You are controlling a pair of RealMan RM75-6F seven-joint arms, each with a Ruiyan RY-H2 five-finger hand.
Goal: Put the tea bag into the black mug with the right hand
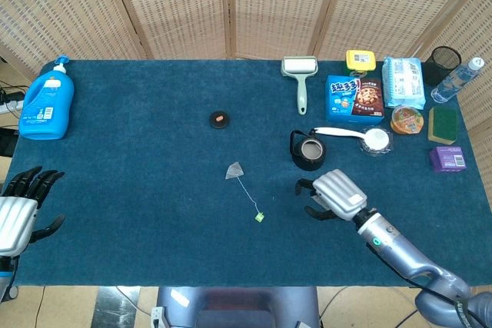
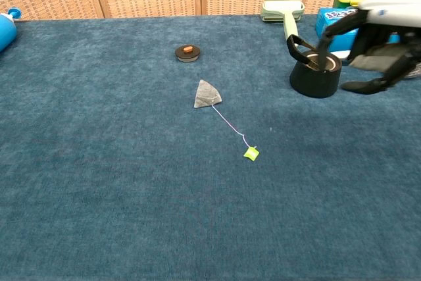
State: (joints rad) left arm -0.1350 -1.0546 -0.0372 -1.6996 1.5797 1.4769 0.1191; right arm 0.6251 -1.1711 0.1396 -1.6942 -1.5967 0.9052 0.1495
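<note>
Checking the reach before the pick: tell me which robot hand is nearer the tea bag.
Right. The right robot hand hovers over the table just right of the tea bag; the left robot hand sits far off at the table's left edge.

blue snack box (image 1: 355, 98) | large white Chinese characters (blurred, perhaps 趣多多)
</note>
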